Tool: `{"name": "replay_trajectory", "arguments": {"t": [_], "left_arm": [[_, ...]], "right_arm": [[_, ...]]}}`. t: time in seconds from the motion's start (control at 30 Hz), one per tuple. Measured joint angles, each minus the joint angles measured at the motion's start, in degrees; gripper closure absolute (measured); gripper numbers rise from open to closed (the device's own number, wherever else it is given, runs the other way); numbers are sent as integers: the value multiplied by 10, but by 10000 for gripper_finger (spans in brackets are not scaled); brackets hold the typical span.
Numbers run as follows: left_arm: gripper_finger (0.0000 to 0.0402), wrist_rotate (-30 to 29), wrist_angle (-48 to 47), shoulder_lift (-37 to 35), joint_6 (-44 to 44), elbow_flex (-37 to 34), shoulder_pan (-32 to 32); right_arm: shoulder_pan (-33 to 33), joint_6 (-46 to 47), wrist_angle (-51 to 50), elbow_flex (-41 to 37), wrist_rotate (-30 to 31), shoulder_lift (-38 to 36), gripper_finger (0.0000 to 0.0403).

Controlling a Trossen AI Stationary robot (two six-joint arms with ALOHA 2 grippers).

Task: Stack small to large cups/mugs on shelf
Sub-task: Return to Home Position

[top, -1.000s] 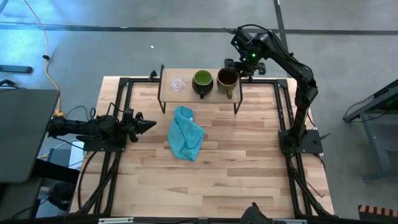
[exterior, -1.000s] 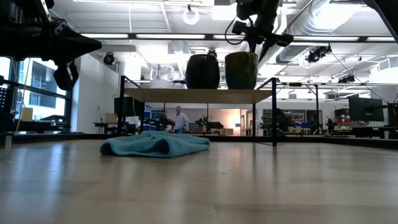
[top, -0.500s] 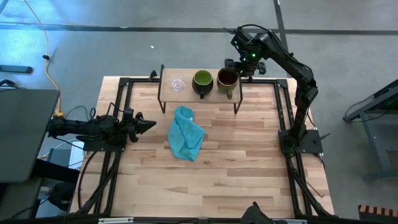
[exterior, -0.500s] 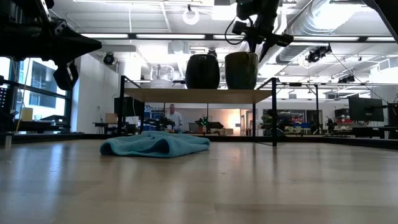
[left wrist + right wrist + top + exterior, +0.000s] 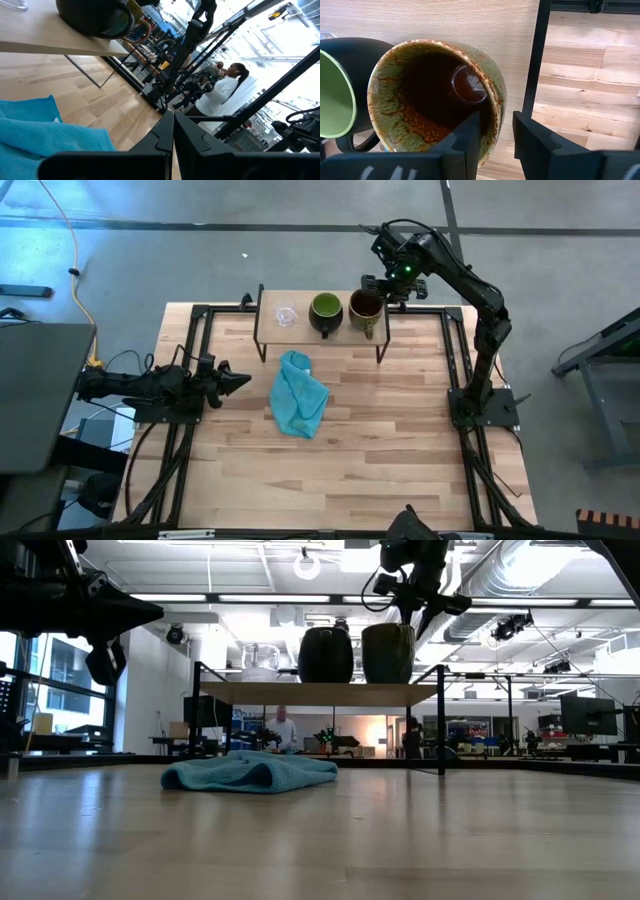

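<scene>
Three cups stand in a row on the shelf [image 5: 272,326] at the table's far edge: a tiny clear glass cup [image 5: 287,315], a dark mug with green inside [image 5: 325,309] and an olive-tan mug with brown inside [image 5: 365,307], each resting on its base. My right gripper [image 5: 496,140] hangs open over the olive-tan mug's [image 5: 435,95] right rim, pointing steeply down. One finger is over the mug's inside and one outside it. In the low view its fingertips [image 5: 410,616] stand just above the rim. My left gripper [image 5: 240,380] waits shut at the table's left edge.
A teal-blue cloth [image 5: 300,406] lies crumpled on the table in front of the shelf. A thin black shelf leg [image 5: 535,60] runs close beside my right gripper's outer finger. People move about in the room beyond the table [image 5: 286,730].
</scene>
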Motion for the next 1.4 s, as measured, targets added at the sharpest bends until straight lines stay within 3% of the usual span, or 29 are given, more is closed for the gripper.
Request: {"name": "replay_trajectory", "arguments": {"t": [0.67, 1.17, 1.4], "left_arm": [[401, -1, 0, 0, -1, 0, 0], [401, -13, 0, 0, -19, 0, 0], [401, -16, 0, 0, -36, 0, 0]], "right_arm": [[-4, 7, 0, 1, -13, -24, 297], [-8, -16, 6, 2, -35, -128, 297], [-8, -62, 6, 2, 4, -198, 297]]}}
